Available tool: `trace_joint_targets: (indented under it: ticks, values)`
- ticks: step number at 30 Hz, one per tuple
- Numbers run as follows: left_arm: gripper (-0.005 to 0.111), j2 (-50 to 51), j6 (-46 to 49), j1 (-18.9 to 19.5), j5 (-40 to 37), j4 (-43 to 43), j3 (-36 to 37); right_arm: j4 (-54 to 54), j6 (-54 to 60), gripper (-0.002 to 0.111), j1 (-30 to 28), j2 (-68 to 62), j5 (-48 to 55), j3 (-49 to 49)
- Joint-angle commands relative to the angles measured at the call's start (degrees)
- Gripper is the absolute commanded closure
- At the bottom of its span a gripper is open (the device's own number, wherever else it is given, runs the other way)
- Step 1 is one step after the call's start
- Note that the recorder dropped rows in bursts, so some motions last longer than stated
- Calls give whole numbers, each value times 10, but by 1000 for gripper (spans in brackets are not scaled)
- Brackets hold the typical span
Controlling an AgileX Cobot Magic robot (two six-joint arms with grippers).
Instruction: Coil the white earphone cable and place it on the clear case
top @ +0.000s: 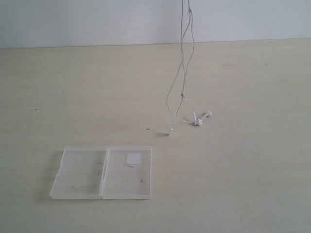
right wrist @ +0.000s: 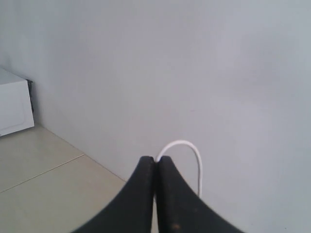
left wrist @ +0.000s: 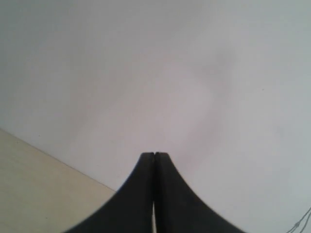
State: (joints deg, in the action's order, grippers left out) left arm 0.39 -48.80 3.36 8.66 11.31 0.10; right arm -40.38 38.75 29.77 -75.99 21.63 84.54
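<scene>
The white earphone cable (top: pixel 183 63) hangs in two strands from above the exterior view's top edge. Its two earbuds (top: pixel 199 121) and the plug end (top: pixel 170 130) rest on the table. The clear case (top: pixel 80 194) lies open and flat at the front left, with a white label (top: pixel 133 158) in its right half and nothing on it. Neither gripper shows in the exterior view. My right gripper (right wrist: pixel 155 159) is shut on the cable (right wrist: pixel 194 150), which loops out from its tips. My left gripper (left wrist: pixel 154 154) is shut, facing the wall, with thin cable strands (left wrist: pixel 302 224) off to one side.
A pale wall stands behind the beige table (top: pixel 243 184). A tiny dark mark (top: pixel 148 128) sits on the table near the plug. A white box-like object (right wrist: pixel 12 107) stands at the edge of the right wrist view.
</scene>
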Motion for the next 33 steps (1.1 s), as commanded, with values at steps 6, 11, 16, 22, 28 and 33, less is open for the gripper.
trace_joint_targets:
  ticks: [6,11,16,22,28,33]
  values:
    - [107,30,3,1,-7,4,-1,-23,2,108,-3,2,-4,-2]
    - [107,148,2,1,99,16,-2,-24,2,108,-3,-1,-4,-2]
    - [98,257,-36,1,185,170,-50,-24,-11,108,-3,-8,-2,-2]
    - [47,449,-46,1,369,279,-131,-24,-16,108,-3,-18,29,-2]
    - [45,610,-67,1,455,386,-225,-24,-20,108,-3,-21,57,-2]
    - [45,678,-67,0,520,431,-279,-24,-20,108,-3,-21,65,-2]
